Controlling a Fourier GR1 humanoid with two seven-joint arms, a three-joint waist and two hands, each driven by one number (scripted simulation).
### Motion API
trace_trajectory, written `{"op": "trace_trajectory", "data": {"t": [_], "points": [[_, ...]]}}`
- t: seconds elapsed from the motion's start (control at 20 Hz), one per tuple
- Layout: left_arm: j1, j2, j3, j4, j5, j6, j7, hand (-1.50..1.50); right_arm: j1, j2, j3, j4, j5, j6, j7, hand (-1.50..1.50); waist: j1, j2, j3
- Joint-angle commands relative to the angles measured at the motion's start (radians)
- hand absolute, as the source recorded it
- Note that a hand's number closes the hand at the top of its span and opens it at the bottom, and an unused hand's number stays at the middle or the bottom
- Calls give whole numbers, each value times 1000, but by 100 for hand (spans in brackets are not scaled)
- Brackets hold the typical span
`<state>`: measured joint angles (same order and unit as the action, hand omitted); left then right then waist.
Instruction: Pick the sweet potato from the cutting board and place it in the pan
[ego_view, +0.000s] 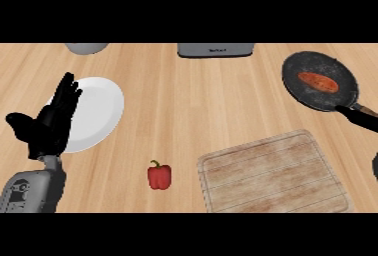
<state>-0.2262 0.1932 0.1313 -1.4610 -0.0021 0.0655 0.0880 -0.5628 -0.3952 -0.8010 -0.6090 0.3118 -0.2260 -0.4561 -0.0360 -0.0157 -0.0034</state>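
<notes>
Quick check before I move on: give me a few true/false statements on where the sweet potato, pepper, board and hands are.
1. The sweet potato lies in the pan. True.
2. The cutting board holds the red pepper. False: the pepper lies on the counter to the board's left; nothing is on the board.
3. The left hand is open, over the white plate. True.
4. The left hand grips the pepper. False: they are apart.
5. The pan sits at the view's left. False: upper right.
</notes>
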Motion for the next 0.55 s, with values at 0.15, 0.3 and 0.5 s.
{"op": "trace_trajectory", "data": {"t": [0.15, 0.3, 0.5], "points": [[70, 3, 11, -31, 13, -12, -4, 0, 195, 130, 66, -382, -27, 69, 131, -150, -27, -12, -4], [27, 20, 32, -6, 17, -11, -11, 0, 277, 201, 117, -591, -36, 124, 257, -150, -23, -5, -3], [7, 3, 13, 42, 9, -25, -57, 0, 459, 291, 177, -911, 10, 93, 390, -150, 3, 8, 0]]}}
